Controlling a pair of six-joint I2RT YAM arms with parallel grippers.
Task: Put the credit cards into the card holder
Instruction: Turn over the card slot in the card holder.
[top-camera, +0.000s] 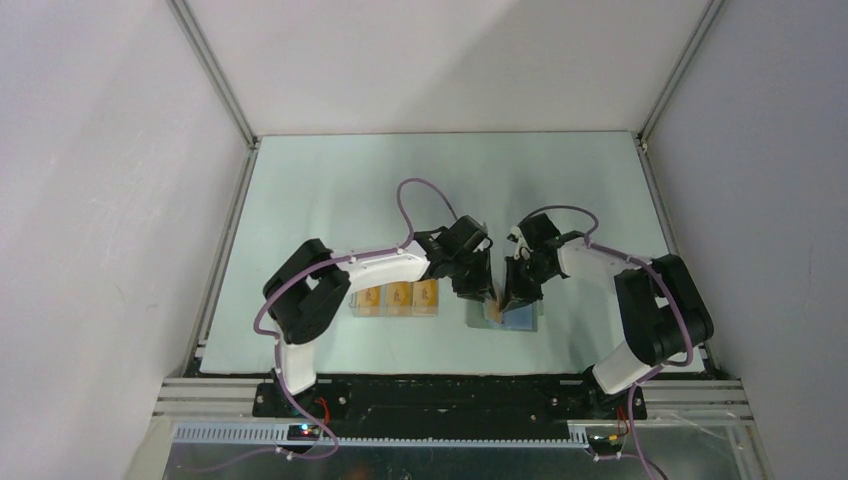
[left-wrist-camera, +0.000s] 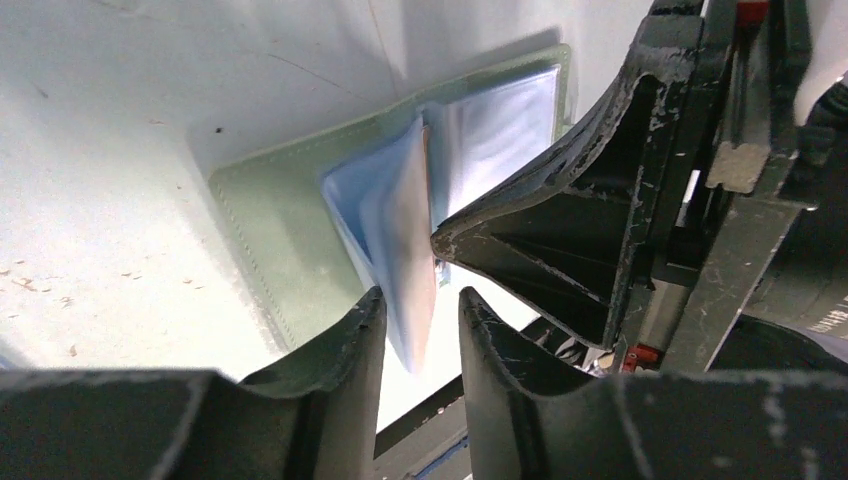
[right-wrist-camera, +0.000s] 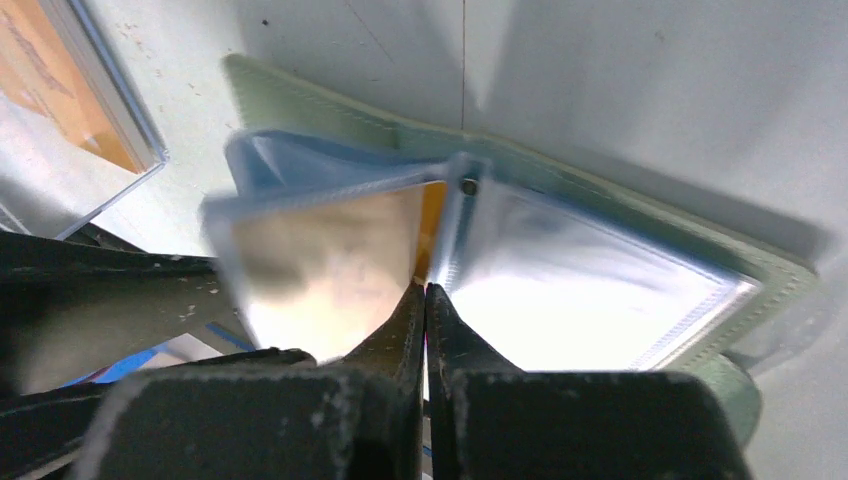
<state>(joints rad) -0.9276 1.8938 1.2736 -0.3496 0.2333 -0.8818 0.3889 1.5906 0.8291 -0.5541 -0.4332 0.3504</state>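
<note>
The grey-green card holder (top-camera: 522, 322) lies open on the table, its light blue sleeves up; it also shows in the left wrist view (left-wrist-camera: 270, 220) and the right wrist view (right-wrist-camera: 320, 110). My right gripper (top-camera: 517, 295) (right-wrist-camera: 425, 287) is shut on the edge of an orange credit card (right-wrist-camera: 432, 212), which stands in the fold between the sleeves. My left gripper (top-camera: 478, 290) (left-wrist-camera: 420, 295) is open, its fingers either side of a raised blue sleeve (left-wrist-camera: 395, 220). Three more credit cards (top-camera: 399, 297) lie in a row left of the holder.
The three spare cards sit in a clear plastic box (top-camera: 365, 300), whose corner shows in the right wrist view (right-wrist-camera: 60, 90). The two grippers are almost touching above the holder. The black base rail (top-camera: 450, 390) runs along the near edge.
</note>
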